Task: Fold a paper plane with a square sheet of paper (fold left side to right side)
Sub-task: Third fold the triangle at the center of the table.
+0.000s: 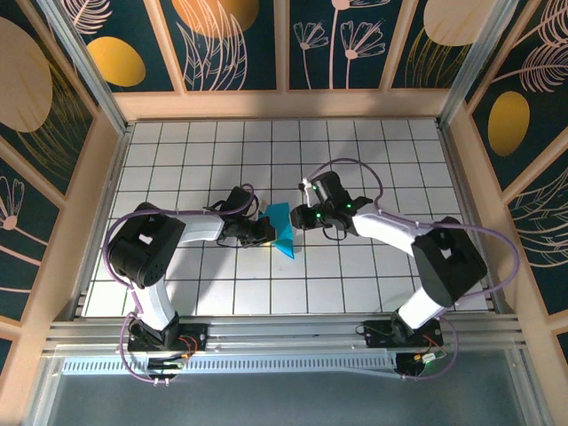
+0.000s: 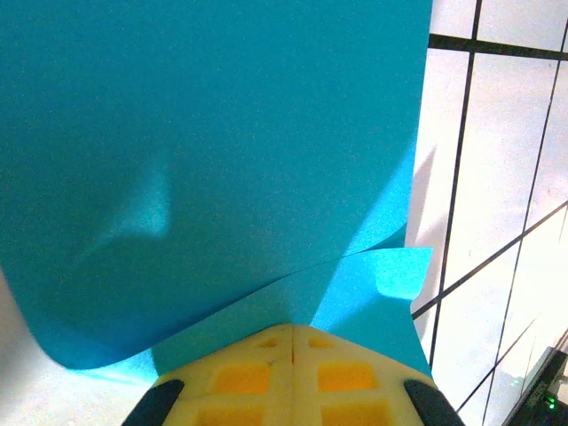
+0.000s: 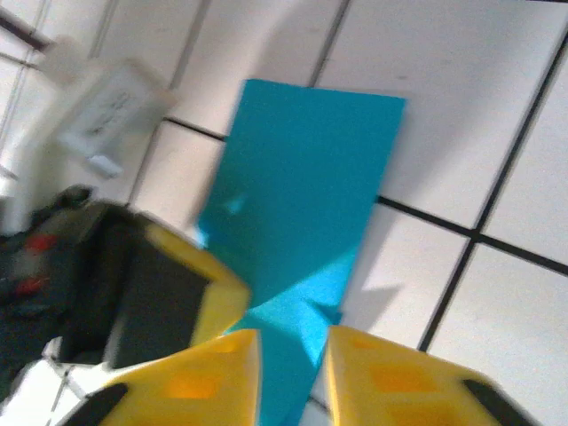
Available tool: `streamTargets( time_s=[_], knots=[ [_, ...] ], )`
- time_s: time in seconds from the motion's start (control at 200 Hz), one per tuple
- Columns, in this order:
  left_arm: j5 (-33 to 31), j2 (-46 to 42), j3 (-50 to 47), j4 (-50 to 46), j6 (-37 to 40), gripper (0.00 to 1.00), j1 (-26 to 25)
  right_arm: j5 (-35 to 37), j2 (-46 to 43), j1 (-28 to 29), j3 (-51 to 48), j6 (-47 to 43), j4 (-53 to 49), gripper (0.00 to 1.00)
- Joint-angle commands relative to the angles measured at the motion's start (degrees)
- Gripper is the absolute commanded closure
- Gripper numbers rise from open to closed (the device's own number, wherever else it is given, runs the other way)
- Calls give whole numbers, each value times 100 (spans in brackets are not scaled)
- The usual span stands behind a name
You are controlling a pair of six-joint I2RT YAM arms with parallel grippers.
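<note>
Pinching paper (image 1: 282, 229) edge with left fingers (image 2: 240, 377), right fingers (image 3: 213, 373) closing above, tiles (image 1: 355, 160) around

**Lighting Bright and Even; Right Wrist View Blurred**

Top view: bright, diffuse light from above. Focus is sharp, and soft shadows lie on the tiled table (image 1: 355, 275).

Left wrist view: sharp. The tiles at right are washed out almost to white. The square sheet of paper (image 2: 213, 160) shows a pale sheen patch at left and brighter lit folds low down.

Right wrist view: blurred throughout, worst at upper left, with smeared grid lines. A faint shadow falls just right of the sheet.
</note>
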Motion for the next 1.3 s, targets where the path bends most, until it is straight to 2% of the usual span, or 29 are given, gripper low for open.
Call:
streamTargets(
  time_s=[0.0, 0.125, 0.33, 0.621, 1.291],
  knots=[
    [-526, 287, -106, -508, -42, 100, -9, -1238, -261, 31, -305, 483, -229, 88],
    [-534, 281, -96, -507, -38, 100, -9, -1924, -173, 247, -713, 1015, 191, 100],
    [-527, 276, -77, -521, -14, 100, -9, -1976, 199, 335, -960, 1358, 753, 100],
    [-522, 280, -53, -543, -13, 100, -9, -1821, 574, 326, -832, 1318, 789, 100],
    [-509, 300, 18, -613, 26, 100, -7, -1628, 842, 274, -944, 1392, 761, 100]
  ],
)
